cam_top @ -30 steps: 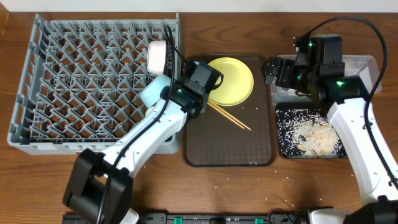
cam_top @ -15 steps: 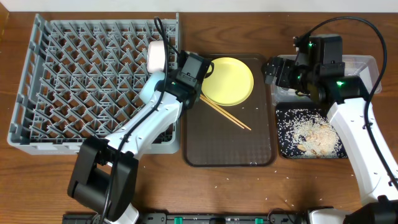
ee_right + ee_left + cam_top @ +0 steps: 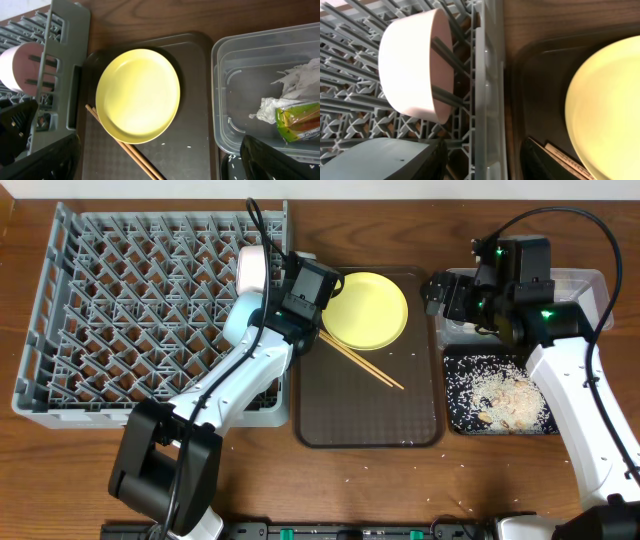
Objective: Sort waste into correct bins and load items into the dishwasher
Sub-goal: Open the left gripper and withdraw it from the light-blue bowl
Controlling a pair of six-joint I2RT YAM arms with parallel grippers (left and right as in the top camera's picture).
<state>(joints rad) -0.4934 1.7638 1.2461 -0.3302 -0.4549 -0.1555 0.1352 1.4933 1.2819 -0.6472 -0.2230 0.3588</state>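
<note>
The grey dishwasher rack (image 3: 120, 310) fills the left. A white bowl (image 3: 251, 270) stands on edge among its pegs at the right wall, also in the left wrist view (image 3: 415, 65). A light blue bowl (image 3: 238, 325) lies just below it (image 3: 375, 160). My left gripper (image 3: 288, 308) is open over the rack's right wall (image 3: 487, 165), beside the blue bowl. The yellow plate (image 3: 372, 310) and chopsticks (image 3: 367, 366) lie on the brown tray (image 3: 370, 415). My right gripper (image 3: 440, 292) is open and empty (image 3: 160, 165), above the clear tub's left end. The cup is out of view.
The clear tub (image 3: 590, 280) holds the white napkin (image 3: 292, 90) and the yellow-green wrapper (image 3: 297, 122). The black tray (image 3: 455, 415) holds rice and beige scraps. A few rice grains lie on the brown tray and on the table's front edge (image 3: 440, 500).
My left gripper has moved up and left from the brown tray toward the rack's right wall; it has barely moved in the last half second. The right arm has not moved.
</note>
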